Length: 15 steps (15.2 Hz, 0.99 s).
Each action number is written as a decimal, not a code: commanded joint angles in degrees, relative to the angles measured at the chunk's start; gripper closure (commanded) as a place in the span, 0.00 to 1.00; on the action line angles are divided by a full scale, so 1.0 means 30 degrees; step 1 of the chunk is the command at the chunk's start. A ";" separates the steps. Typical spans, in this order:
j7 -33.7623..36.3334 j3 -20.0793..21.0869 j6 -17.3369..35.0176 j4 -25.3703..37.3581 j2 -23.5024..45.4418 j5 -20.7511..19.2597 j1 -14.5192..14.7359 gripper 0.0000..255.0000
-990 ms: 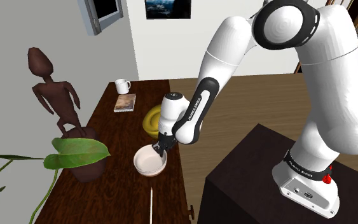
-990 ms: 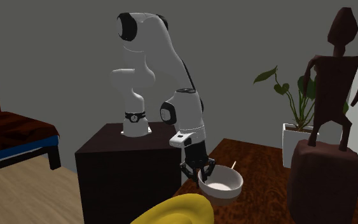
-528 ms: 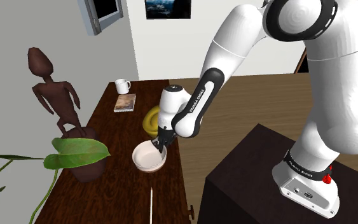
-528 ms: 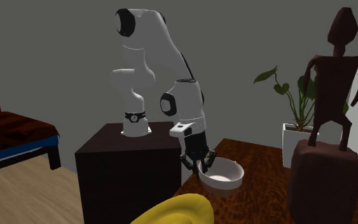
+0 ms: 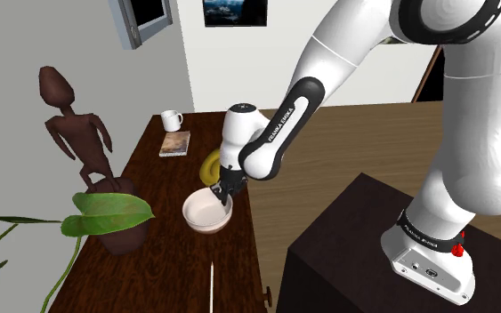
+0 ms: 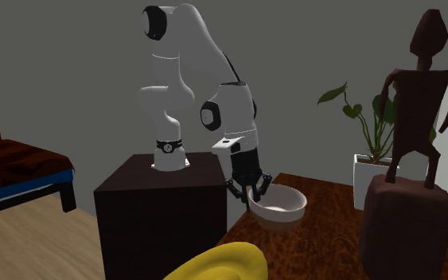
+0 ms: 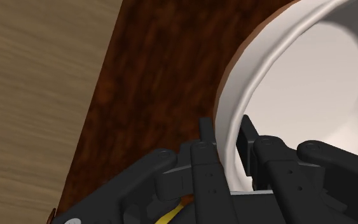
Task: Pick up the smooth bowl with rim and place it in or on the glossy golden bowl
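A white bowl with a brownish outside and a rolled rim hangs tilted a little above the dark wooden table. My black gripper is shut on its rim at the side nearest the arm. The second exterior view has the bowl lifted off the table, gripper clasping its left edge. Seen from the wrist, one finger sits outside the bowl's wall and one inside, gripper. The glossy yellow bowl rests on the table just behind the gripper, partly hidden by the hand; its rim fills the second exterior view's lower edge.
A dark wooden figure on a block and a leafy plant stand at the shoulder view's left. A white mug and a book lie at the table's far end. A thin pale stick lies near the front. The black stand is lower right.
The gripper has risen with the white bowl, lifting it off the table and carrying it slightly toward the yellow bowl. The bowl now tilts more.
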 commanded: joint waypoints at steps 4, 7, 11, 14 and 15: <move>-0.0253 0.0406 -0.1071 -0.0101 -0.1188 0.0450 -0.0338 1.00; -0.0413 0.0623 -0.1750 -0.0118 -0.1898 0.0744 -0.0511 1.00; -0.0627 0.0857 -0.2681 -0.0080 -0.2814 0.1140 -0.0698 1.00; -0.0778 0.0994 -0.3396 -0.0005 -0.3475 0.1425 -0.0810 1.00; -0.0826 0.1032 -0.3637 0.0029 -0.3690 0.1516 -0.0842 1.00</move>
